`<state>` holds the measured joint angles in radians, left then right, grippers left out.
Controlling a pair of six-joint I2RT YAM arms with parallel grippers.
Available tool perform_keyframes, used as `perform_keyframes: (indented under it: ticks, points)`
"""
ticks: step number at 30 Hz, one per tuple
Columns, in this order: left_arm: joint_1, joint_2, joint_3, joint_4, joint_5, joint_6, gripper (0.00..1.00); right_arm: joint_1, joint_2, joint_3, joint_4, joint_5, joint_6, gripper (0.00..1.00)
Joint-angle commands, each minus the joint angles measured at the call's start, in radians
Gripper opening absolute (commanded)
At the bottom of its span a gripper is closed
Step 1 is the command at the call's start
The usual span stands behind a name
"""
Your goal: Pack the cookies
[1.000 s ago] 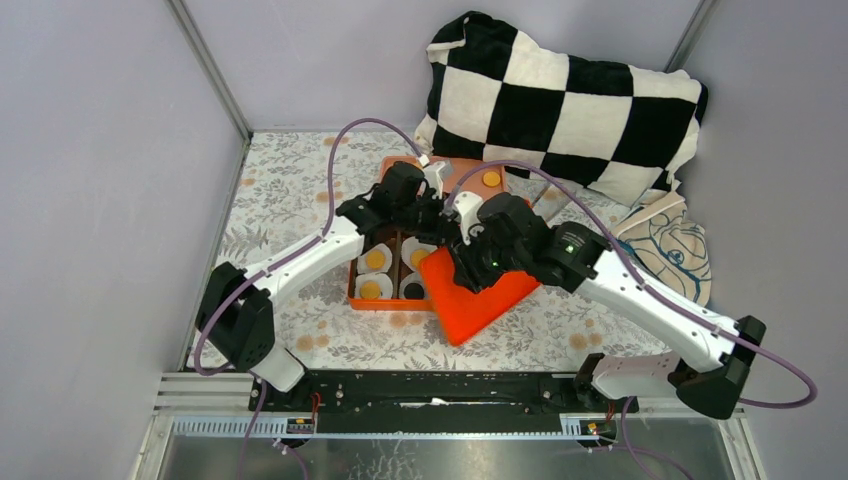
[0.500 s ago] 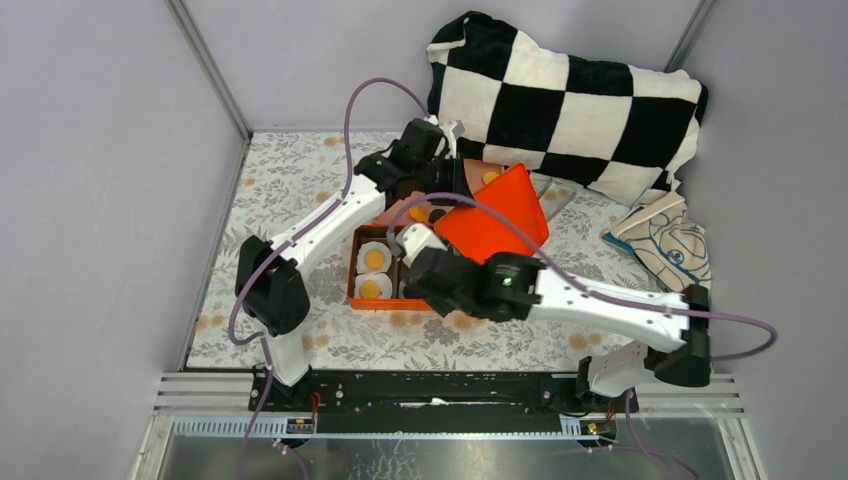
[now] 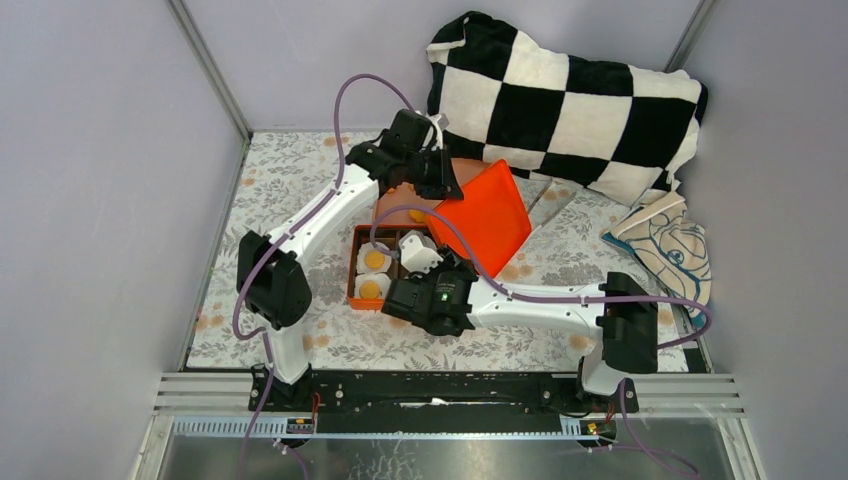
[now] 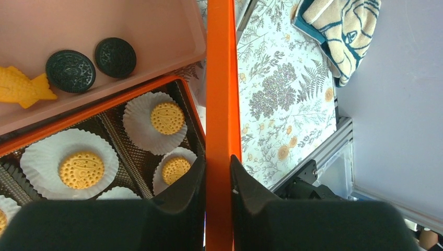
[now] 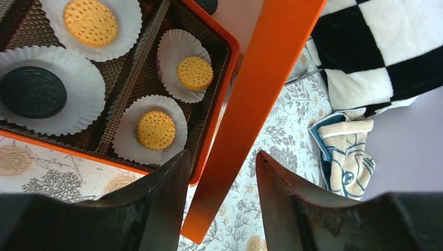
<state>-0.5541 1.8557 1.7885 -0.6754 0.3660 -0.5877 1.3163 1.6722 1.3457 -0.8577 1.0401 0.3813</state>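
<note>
Round yellow and black cookies (image 5: 155, 129) lay in white paper liners (image 5: 125, 142) inside the orange rectangular box (image 5: 232, 52) on the table (image 3: 290, 190); the left end effector (image 4: 217, 162) clenched the edge of the flat orange lid (image 4: 219, 78), the right end effector (image 5: 222, 154) stood released astride it, so lowering the lid squarely onto the box seemed next.

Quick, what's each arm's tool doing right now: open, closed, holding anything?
Left tool: closed on the orange lid, gripping its edge.
Right tool: open, holding nothing; the lid passes between its jaws without touching.
</note>
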Motion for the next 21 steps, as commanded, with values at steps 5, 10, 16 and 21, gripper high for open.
perform_keyframes:
  ticks: [5, 10, 16, 21]
  points:
    - [0.007, -0.076, -0.028, 0.022, 0.065, -0.021, 0.06, -0.026, 0.001, -0.034, 0.023, 0.196, 0.152, 0.32]
    - [0.016, -0.088, -0.02, 0.02, 0.074, -0.003, 0.11, -0.043, 0.006, 0.005, -0.043, 0.216, 0.179, 0.04]
    - [0.048, -0.14, 0.016, 0.13, 0.113, 0.005, 0.63, -0.049, -0.008, 0.064, -0.192, 0.252, 0.254, 0.0]
    - [0.131, -0.238, 0.139, 0.242, 0.055, -0.019, 0.82, -0.051, -0.104, 0.06, -0.182, 0.206, 0.224, 0.0]
